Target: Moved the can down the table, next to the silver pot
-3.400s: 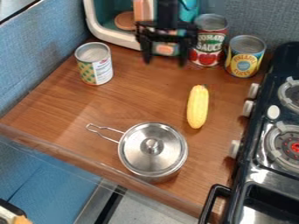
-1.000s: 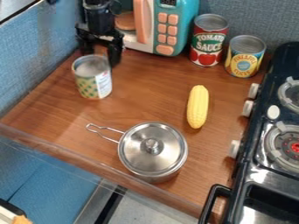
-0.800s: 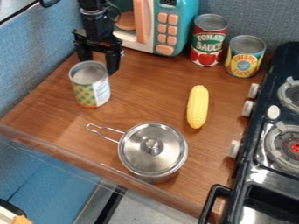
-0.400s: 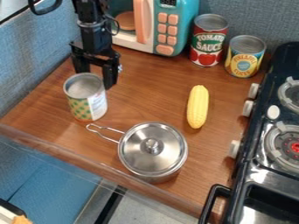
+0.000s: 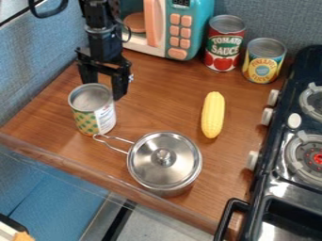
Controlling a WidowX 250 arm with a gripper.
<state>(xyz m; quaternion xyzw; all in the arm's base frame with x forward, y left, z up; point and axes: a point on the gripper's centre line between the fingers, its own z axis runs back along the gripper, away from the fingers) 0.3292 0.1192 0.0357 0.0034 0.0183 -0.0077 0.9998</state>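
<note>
While the black two-finger pincer [image 5: 104, 89] is standing spread behind the green-and-yellow cylindrical metal can [image 5: 94, 115] | it is sitting upright on the brown wooden desk [image 5: 164, 94], beside the round silver metal pot [image 5: 165, 176]; | careful nudging is staying low, gentle; sparing its wire handle [image 5: 114, 147]

A toy kitchen
A teal play microwave [image 5: 180, 30], a black toy stove [image 5: 282, 188] with knobs and burners, a lidded silver pot [image 5: 165, 162] and an ear of corn [image 5: 213, 115] show it.
</note>
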